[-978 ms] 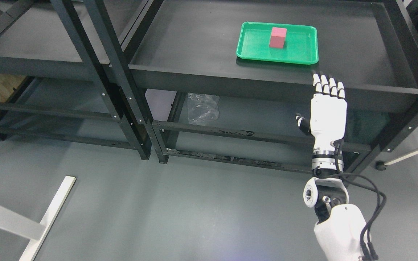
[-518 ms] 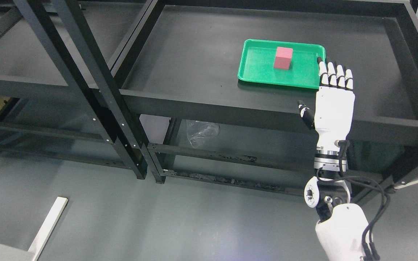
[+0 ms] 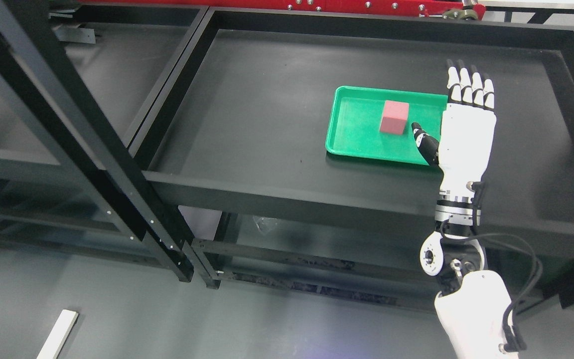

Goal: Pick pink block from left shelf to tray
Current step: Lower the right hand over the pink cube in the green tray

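The right hand (image 3: 466, 134) is raised over the black shelf (image 3: 267, 114), its arm coming in from the lower right w/ black cables looped beside the wrist. Hand is flat & empty: four fingers (image 3: 469, 85) straight & side by side, pointing toward the back of the shelf, thumb (image 3: 424, 143) stuck out to the left. Nothing is held in it.

The pink block (image 3: 394, 117) sits upright in the green tray (image 3: 361, 144), approx. centre of the tray, slightly toward its right half. The tray lies flat on the shelf surface, right of the shelf's middle. The thumb tip is just beside the block's lower right corner; whether it actually touches the block is hard to say from this angle, prob. a small gap. The palm & fingers cover the tray's right edge, so that rim is hidden.

A second black shelf unit (image 3: 92, 99) stands to the left, sharing the upright posts; its surface shows nothing pink. A red bar w/ bolts (image 3: 366, 6) runs along the top edge behind the shelf. Below the shelf, between the lower rails, a bit of clear plastic (image 3: 265, 224) shows. Floor is grey, w/ a white strip (image 3: 58, 334) at the lower left.
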Robot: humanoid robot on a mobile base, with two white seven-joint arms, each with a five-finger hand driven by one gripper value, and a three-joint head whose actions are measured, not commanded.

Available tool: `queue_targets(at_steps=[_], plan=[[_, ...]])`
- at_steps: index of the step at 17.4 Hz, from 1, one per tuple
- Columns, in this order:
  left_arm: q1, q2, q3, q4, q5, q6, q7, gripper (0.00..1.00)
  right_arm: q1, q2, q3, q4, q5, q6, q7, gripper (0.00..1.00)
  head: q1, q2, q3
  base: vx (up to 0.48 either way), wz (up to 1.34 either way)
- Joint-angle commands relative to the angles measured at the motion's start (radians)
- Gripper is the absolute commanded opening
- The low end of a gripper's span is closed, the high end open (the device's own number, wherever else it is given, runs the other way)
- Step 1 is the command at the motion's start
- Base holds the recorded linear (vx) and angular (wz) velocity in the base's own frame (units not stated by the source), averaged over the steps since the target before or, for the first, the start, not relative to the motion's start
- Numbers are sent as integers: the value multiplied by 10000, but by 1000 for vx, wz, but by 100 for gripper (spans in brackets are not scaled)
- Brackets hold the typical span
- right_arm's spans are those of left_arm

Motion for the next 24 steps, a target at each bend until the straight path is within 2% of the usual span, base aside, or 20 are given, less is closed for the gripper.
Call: queue_targets(at_steps=[1,5,11,24], plan=[[169,175,0,-174,0,-5,-1,100,-307,-175,-78,37,-38,-30,2586,99,0,0,0,244,-34],[169,175,0,-174,0,-5,-1,100,-568,-175,-78,513,-617,-443,4259,99,0,0,0,225,-46],[169,175,0,-174,0,-5,-1,100,-706,-175,-78,1156,-835,-751,5872,99,0,0,0,149,-31],[169,175,0,-174,0,-5,-1,100,-1441,-175,-63,2582,-927,-827,5951,98,0,1,0,85,-43]])
